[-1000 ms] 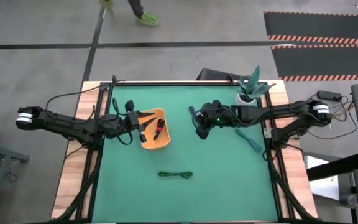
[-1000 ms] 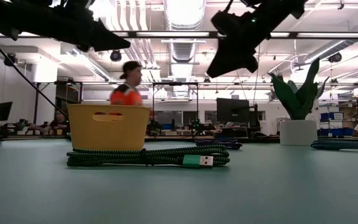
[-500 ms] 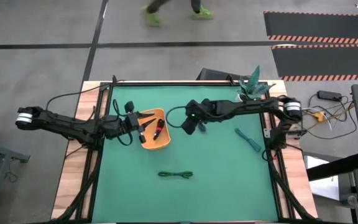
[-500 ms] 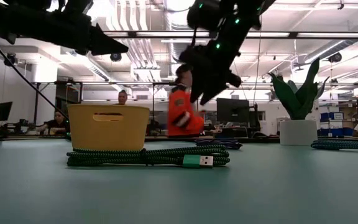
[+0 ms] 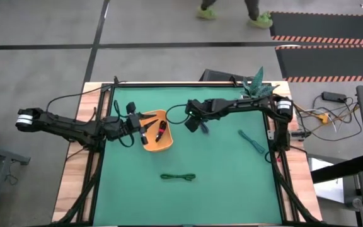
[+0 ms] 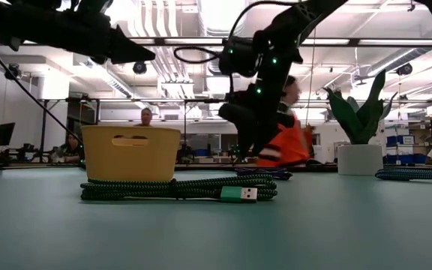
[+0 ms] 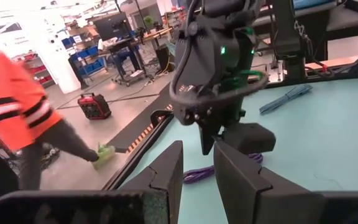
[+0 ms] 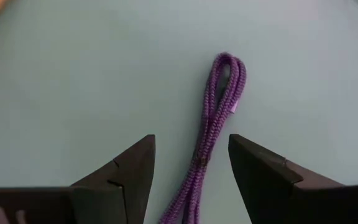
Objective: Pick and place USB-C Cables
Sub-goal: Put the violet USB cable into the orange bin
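The high view looks straight down on the whole green surface and the floor beyond its far edge. The low view sits at surface height, facing level across the surface into the room, with the green cable close before it; the high view shows that green cable too. The left wrist view faces across the surface toward the right arm. The right wrist view looks closely down on a purple cable.
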### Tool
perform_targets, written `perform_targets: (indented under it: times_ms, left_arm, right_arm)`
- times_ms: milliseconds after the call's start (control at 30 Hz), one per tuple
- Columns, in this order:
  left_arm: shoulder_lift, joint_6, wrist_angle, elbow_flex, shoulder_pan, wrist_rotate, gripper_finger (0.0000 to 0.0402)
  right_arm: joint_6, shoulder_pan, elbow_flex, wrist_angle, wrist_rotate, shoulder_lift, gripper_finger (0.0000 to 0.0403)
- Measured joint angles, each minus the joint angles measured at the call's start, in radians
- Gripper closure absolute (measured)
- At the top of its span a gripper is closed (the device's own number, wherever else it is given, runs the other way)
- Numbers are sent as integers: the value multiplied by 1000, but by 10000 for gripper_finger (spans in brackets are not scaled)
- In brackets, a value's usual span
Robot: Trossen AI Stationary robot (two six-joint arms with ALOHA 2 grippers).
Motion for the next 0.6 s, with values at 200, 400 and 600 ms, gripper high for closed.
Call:
perform_targets:
  times_ms: [200,400,600]
  left_arm:
    - [0,0,0,0,0,-1,327]
    - [0,-5,0,0,0,-1,327]
    - [0,-6,1,0,0,-1,327]
  right_arm:
    - [0,-15,-5,7,0,15,206]
    - [6,-16,-15,9,14,18,206]
    - [14,-16,-24,30,15,55,207]
